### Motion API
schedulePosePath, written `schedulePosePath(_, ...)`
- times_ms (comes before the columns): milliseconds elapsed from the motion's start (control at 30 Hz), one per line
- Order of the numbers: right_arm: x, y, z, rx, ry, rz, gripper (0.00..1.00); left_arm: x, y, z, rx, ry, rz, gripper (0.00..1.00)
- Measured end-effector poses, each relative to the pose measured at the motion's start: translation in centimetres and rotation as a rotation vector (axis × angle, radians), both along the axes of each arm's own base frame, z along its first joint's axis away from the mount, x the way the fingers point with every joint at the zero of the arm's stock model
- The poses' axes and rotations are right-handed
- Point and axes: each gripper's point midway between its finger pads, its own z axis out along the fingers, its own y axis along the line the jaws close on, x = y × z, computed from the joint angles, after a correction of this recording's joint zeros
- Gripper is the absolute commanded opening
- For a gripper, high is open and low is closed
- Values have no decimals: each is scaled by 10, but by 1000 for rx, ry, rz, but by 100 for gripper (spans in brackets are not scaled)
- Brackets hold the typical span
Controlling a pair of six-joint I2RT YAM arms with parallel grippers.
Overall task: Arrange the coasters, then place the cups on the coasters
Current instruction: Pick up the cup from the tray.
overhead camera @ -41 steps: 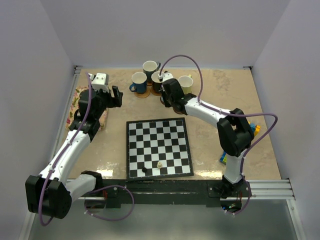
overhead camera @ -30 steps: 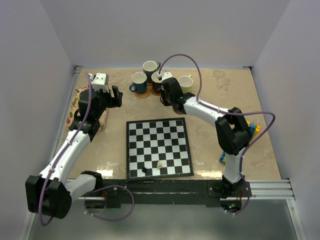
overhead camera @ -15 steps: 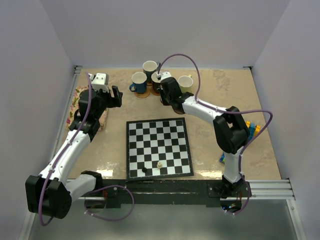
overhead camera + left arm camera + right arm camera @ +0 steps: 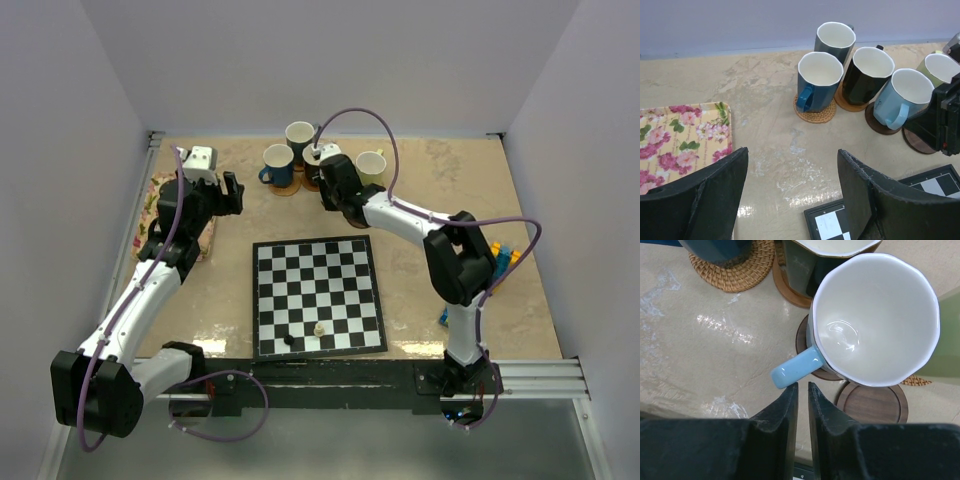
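Right wrist view is showing the light blue cup (image 4: 875, 320) sitting on a dark coaster (image 4: 804, 340), its handle pointing at the right end effector (image 4: 802, 390), whose fingers (image 4: 772, 435) are resting nearly pressed together, pinching nothing. Left end effector (image 4: 792, 152) is hovering spread wide over the bench (image 4: 765, 100). Placing looks done here; an empty coaster (image 4: 872, 402) is waiting just beside, calling for another cup.

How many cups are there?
5: teal cup rearmost, dark blue cup leftmost, black cup middle, light blue cup beside it, pale green cup rightmost. Others may be hidden.
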Motion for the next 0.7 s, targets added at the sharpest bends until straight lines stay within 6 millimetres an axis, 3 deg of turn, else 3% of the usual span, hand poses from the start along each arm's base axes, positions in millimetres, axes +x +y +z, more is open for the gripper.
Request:
schedulePosePath(133, -5, 2, 8, 17, 0, 26, 28, 0, 13, -7, 30, 26, 61, 77)
schedulePosePath(267, -19, 1, 39, 64, -28, 65, 40, -4, 45, -21, 70, 92, 160, 77)
schedulePosePath(467, -38, 2, 106, 178, -125, 129, 50, -18, 140, -49, 91, 230, 398, 77)
schedulePosePath(600, -47, 8, 134, 247, -170, 179, 51, -21, 155, -63, 125, 307, 387, 77)
schedulePosePath(700, -51, 11, 135, 265, -170, 201, 52, -16, 158, -75, 144, 361, 333, 77)
